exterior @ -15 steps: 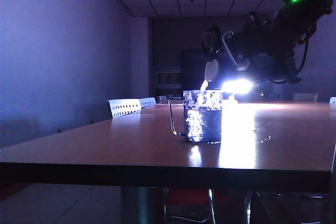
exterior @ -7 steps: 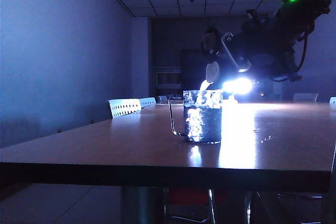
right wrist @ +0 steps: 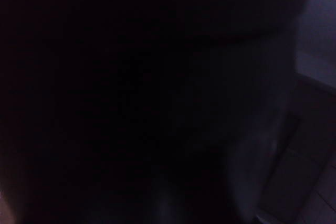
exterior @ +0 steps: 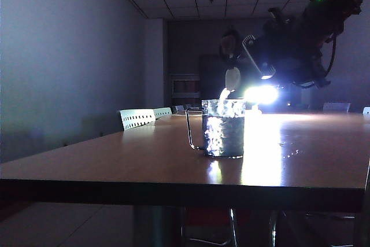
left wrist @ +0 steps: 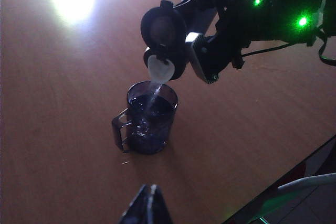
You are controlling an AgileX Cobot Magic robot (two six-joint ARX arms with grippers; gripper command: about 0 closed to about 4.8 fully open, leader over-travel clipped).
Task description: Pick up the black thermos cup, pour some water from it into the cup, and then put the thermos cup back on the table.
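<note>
The black thermos cup (exterior: 245, 50) hangs tipped over above the cup (exterior: 224, 128), with my right gripper (exterior: 272, 56) shut on its body. Its flip lid (exterior: 233, 77) hangs open and a thin stream of water falls into the clear glass mug. The left wrist view shows the flask's mouth (left wrist: 164, 40) just above the cup (left wrist: 151, 119), which stands on the table (left wrist: 63, 103) holding water. My left gripper (left wrist: 150, 188) is shut and empty, hovering short of the mug. The right wrist view is almost black, filled by the flask (right wrist: 131, 98).
A bright light glare (exterior: 261, 93) shines behind the mug. White chairs (exterior: 137, 118) stand along the table's far left side. Small water drops (exterior: 292, 153) lie on the table to the right of the mug. The table's edge (left wrist: 283, 177) runs near my left gripper.
The right arm has lifted slightly and rolled the thermos a little further over. Water keeps streaming into the mug. The left gripper has not moved.
</note>
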